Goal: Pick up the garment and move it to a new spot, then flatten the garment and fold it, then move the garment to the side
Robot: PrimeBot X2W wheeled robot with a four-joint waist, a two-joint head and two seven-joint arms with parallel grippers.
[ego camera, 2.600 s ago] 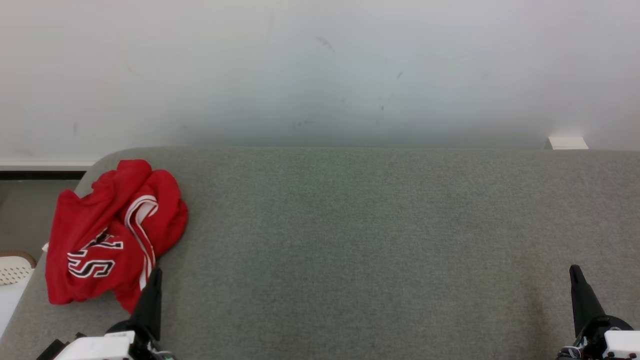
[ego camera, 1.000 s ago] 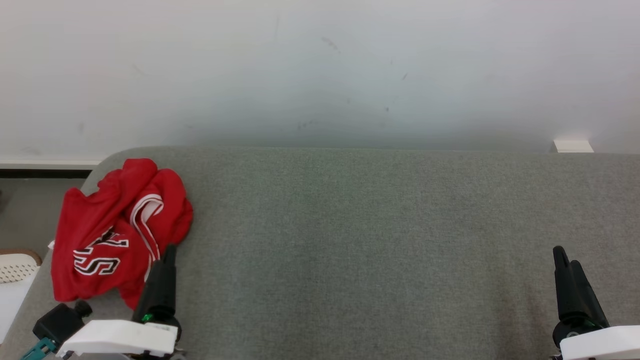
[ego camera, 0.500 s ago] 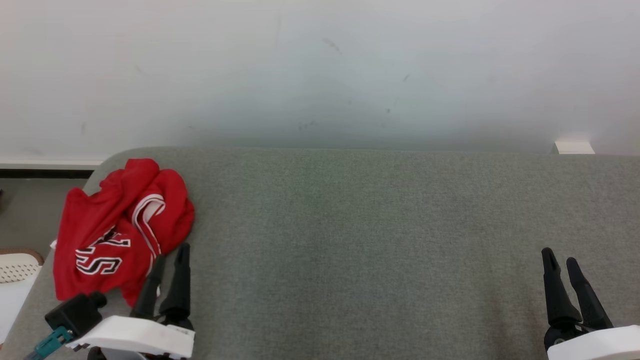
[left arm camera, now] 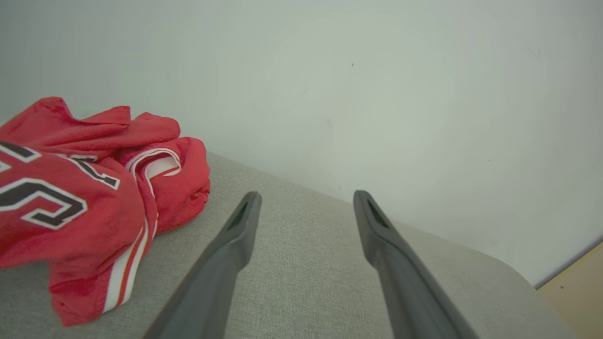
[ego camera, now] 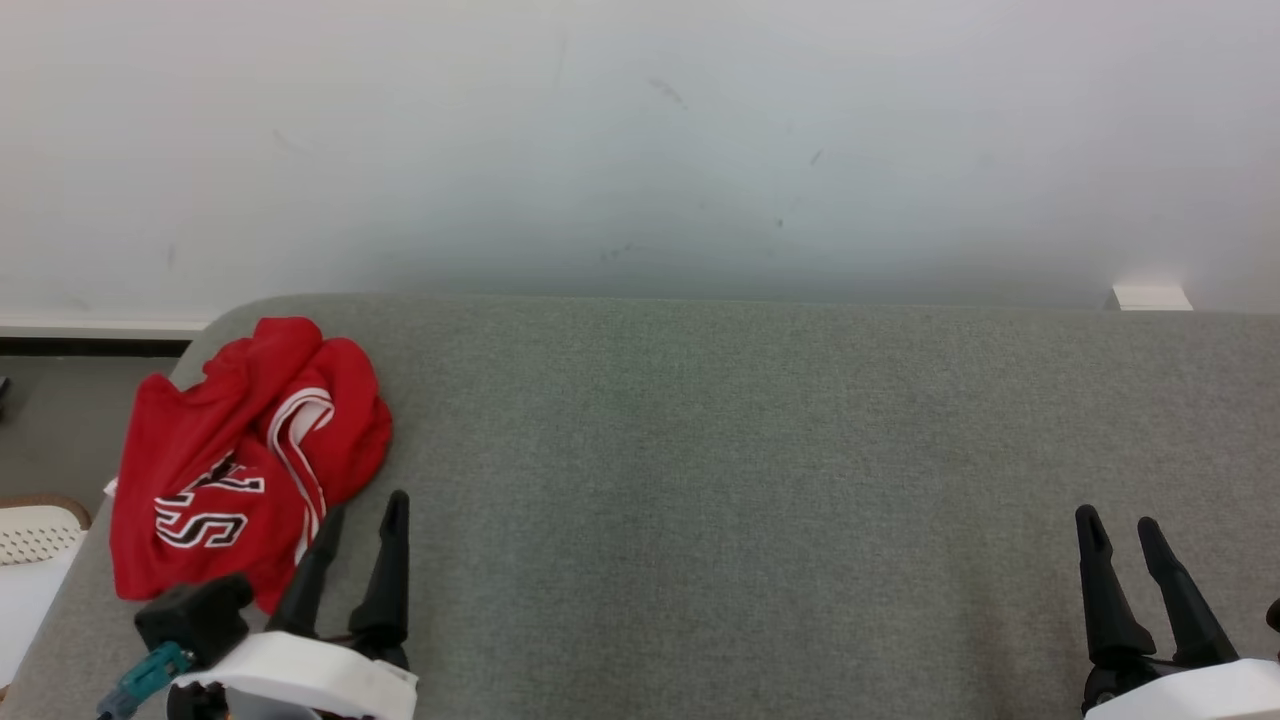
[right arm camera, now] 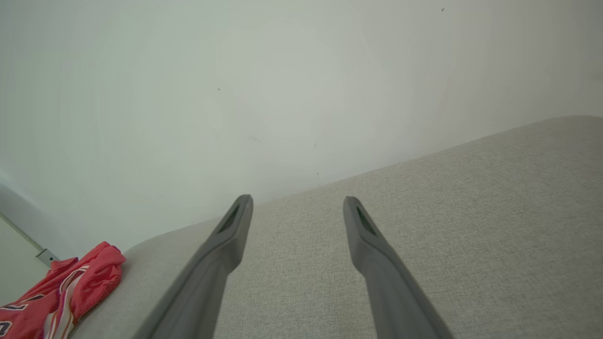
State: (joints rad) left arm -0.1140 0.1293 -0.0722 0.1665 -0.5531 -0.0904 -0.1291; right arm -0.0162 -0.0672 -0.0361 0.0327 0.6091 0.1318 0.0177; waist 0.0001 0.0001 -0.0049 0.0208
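Head view: the red garment (ego camera: 240,460) lies crumpled in a heap at the left end of the grey fabric surface (ego camera: 750,480), close to its rounded far corner, with the heap's left side reaching the surface's left edge. White trim with a thin stripe runs through the folds. Black characters outlined in white show on the near part. The left gripper (ego camera: 366,505) is at the lower left, fingers spread with nothing between them. Its left fingertip sits just beside the garment's near right edge; contact cannot be judged from this angle. Left wrist view: both fingers are over bare fabric, the garment lies to their left, and a strip of bare surface shows between the striped hem and the nearer finger. Head view again: the right gripper (ego camera: 1117,520) is at the lower right, well apart from the garment, jaws likewise spread and empty over bare surface. Right wrist view: the garment appears small in the lower left corner. A pale wall (ego camera: 640,150) with a few faint dark marks stands behind the surface. A small white block (ego camera: 1150,297) sits at the far right against the wall. A white perforated object (ego camera: 35,535) lies beyond the surface's left edge.
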